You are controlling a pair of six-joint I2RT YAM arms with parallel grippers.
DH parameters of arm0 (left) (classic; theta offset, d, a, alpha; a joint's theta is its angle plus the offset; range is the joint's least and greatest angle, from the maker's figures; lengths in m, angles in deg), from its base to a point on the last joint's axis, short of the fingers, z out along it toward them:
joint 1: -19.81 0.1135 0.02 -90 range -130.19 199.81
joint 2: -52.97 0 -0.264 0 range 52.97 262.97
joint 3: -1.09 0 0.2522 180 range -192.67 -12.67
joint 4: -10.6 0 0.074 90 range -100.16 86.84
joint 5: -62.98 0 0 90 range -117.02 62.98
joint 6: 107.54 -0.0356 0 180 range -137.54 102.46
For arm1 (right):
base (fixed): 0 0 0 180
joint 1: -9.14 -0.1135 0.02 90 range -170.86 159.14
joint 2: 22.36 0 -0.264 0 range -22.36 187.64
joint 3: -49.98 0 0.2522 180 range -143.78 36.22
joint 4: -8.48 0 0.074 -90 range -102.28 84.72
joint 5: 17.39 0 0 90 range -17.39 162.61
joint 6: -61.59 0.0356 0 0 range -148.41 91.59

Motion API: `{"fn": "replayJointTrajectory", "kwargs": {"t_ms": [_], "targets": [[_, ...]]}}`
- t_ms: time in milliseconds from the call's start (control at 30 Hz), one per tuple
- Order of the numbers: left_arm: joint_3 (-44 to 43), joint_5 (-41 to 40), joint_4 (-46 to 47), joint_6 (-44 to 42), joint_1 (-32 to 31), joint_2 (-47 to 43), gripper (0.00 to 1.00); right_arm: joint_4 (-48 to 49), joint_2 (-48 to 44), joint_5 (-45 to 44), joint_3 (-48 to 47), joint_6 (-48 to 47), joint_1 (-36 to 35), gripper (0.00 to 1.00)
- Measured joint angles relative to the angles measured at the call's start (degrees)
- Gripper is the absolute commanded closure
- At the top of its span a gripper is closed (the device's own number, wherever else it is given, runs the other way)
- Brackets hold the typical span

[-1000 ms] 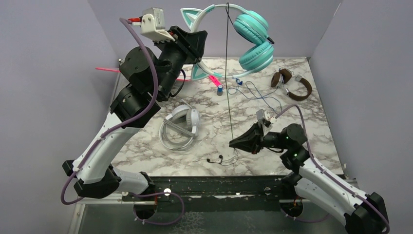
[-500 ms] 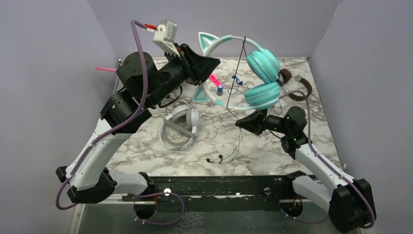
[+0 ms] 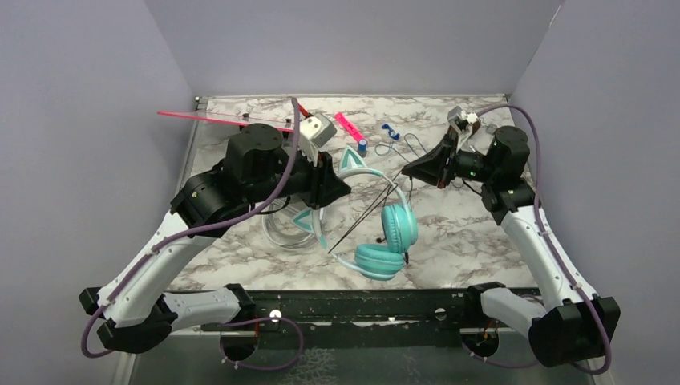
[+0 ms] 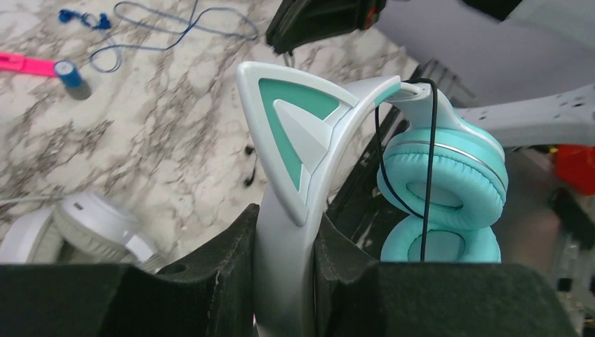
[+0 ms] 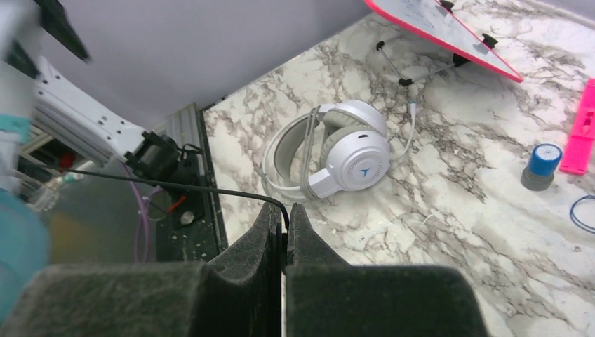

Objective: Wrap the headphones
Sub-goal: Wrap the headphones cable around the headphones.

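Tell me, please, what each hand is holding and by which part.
The left hand grips the teal cat-ear headphones by the headband; the right hand pinches the black cord between its fingertips.

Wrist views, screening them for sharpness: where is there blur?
Left wrist: teal headphones sharp, white headphones at lower left soft. Right wrist: left edge smeared, the pinched black cord and white headphones crisp. Top external: sharp, evenly lit.

No words to read here, only a small blue emblem on the white headphones (pointed, star-like). Faint marks on the pink-edged board, possibly writing, too blurred.
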Motion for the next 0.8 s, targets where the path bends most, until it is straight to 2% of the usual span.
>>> {"fn": "replayJointTrajectory", "kwargs": {"t_ms": [233, 400, 600, 800], "targets": [[0.57, -9.05, -7.78, -11.04, 0.02, 2.78, 1.0, -19.56, 4.76, 1.4, -13.49, -5.25, 0.02, 0.99], [1.38, -15.21, -10.16, -17.77, 0.0, 7.28, 1.0, -29.16, 7.65, 1.92, -17.44, -7.65, -0.42, 0.99], [1.44, -21.62, -10.51, -20.79, 0.0, 10.58, 1.0, -33.24, 8.98, 3.72, -18.36, -6.4, -2.36, 0.99], [1.42, -25.09, -9.4, -21.94, -0.09, 11.56, 1.0, -30.47, 10.58, 6.12, -18.34, 0.61, -5.44, 0.99]]}}
